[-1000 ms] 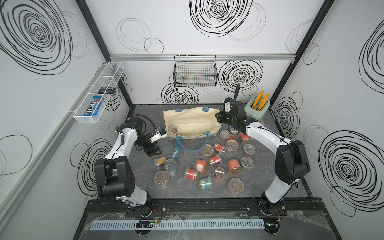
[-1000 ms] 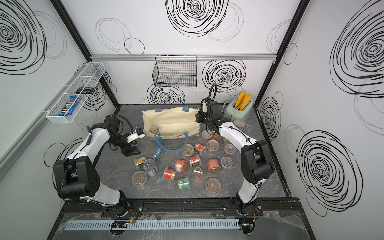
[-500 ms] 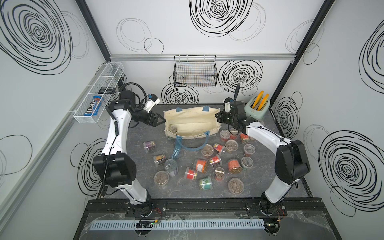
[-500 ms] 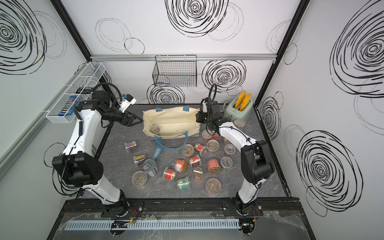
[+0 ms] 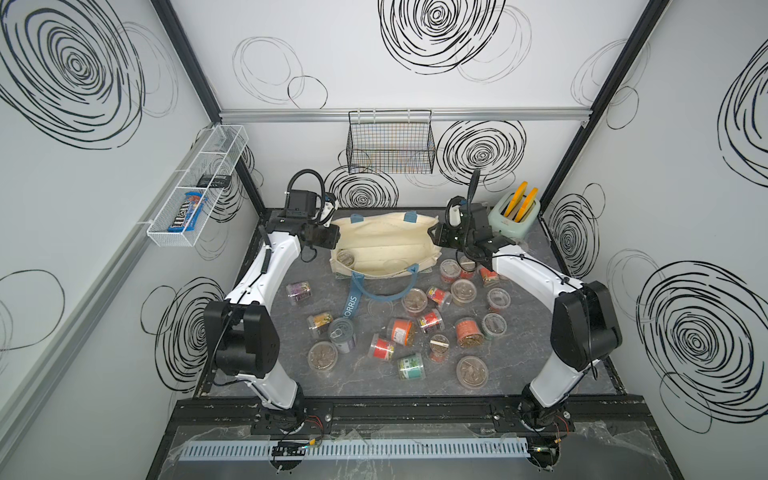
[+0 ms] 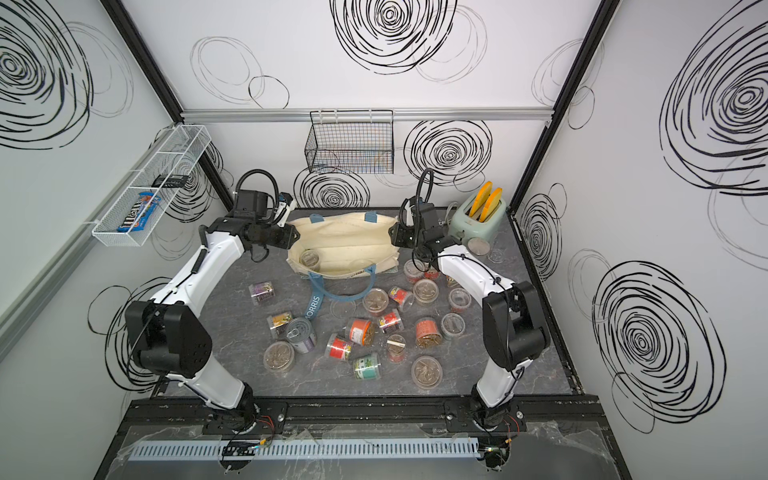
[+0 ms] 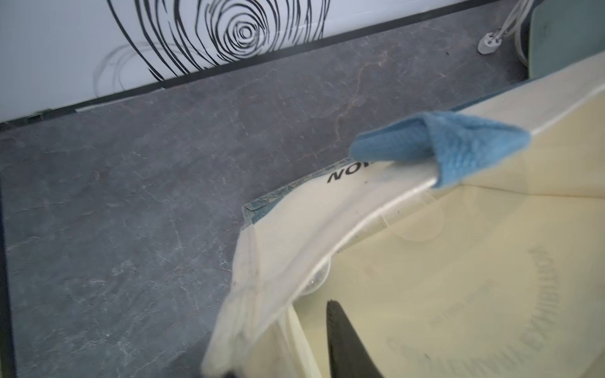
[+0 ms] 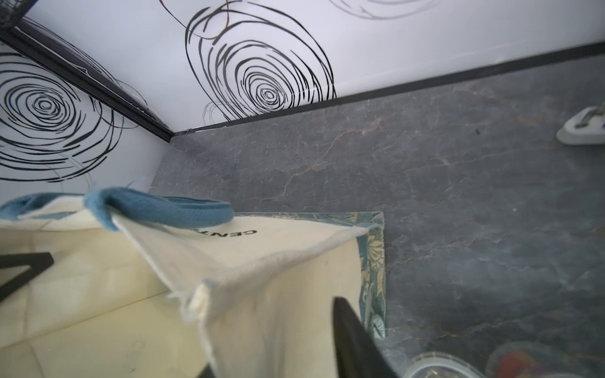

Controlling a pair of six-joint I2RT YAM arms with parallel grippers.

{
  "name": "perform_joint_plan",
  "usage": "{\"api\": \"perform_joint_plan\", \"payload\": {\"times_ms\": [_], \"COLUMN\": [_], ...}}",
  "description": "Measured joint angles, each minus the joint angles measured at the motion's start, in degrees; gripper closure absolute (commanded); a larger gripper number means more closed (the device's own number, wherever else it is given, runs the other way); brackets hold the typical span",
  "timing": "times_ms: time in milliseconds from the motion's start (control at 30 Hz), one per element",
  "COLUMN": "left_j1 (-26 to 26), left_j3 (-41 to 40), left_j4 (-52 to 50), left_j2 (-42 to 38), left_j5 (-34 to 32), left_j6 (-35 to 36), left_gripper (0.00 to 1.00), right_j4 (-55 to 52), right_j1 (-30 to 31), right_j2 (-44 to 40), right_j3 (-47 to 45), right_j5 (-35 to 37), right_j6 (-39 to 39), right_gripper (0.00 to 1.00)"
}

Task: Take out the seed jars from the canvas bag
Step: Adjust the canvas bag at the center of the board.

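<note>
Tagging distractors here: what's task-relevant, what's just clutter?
Job: canvas bag, seed jar inside it, seed jars already out.
Clutter: toaster, metal-topped can, wire basket, candy packet.

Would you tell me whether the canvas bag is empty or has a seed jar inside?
Not empty: both top views show at least one seed jar lying inside the open canvas bag.

Bright even light; soft shadows; canvas bag [image 7: 425, 294] blurred in wrist views.
</note>
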Motion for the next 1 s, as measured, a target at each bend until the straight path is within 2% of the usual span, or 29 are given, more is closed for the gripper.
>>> {"api": "perform_joint_plan", "payload": {"times_ms": [33,100,167,233,367,533,600,700,767,833,1000], "left_j1": [0.0,-0.07,-0.35,-0.92,-2.21,-2.19,-2.16,-1.33,-0.46,0.63,1.73], "left_j3": [0.0,-0.57,-2.43,-5.57,-11.58,-16.2,-17.73,-18.78,-19.41,-20.81,-21.68], "left_j4": [0.74,2.62,5.44,8.2,11.87,15.21,16.46,18.1,19.45,21.49,23.91], "left_j2": [0.02,-0.13,-0.92,-2.51,-6.36,-9.29,-9.92,-10.32,-10.78,-11.74,-12.41], "left_j5": [0.24,1.38,2.56,3.65,6.19,8.5,8.68,9.18,9.7,10.21,10.21], "left_j6": [0.17,0.39,1.36,2.89,6.14,8.52,8.81,8.59,8.02,7.02,3.98], "left_gripper": [1.0,1.0,1.0,1.0,1.0,1.0,1.0,1.0,1.0,1.0,1.0], "right_j4": [-0.04,-0.02,0.28,0.87,2.4,3.78,3.74,3.98,4.74,4.81,4.28], "right_j1": [-0.02,0.02,0.5,2.45,8.96,15.96,17.31,17.51,15.91,13.11,5.77], "right_j2": [-0.22,-0.94,-2.38,-4.79,-8.85,-9.97,-9.88,-10.05,-10.84,-12.09,-13.46], "right_j3": [0.0,0.0,0.0,0.0,0.76,0.92,0.5,0.09,-1.66,-4.48,-8.02], "right_j5": [-0.48,-2.03,-2.97,-2.75,-2.97,-1.88,0.9,5.86,8.48,11.23,12.02], "right_j6": [-1.14,-4.26,-8.9,-16.26,-32.81,-52.61,-56.68,-57.46,-56.63,-55.06,-49.03], "right_gripper": [0.32,0.32,0.28,0.24,0.25,0.23,0.24,0.19,0.08,0.03,0.01]}}
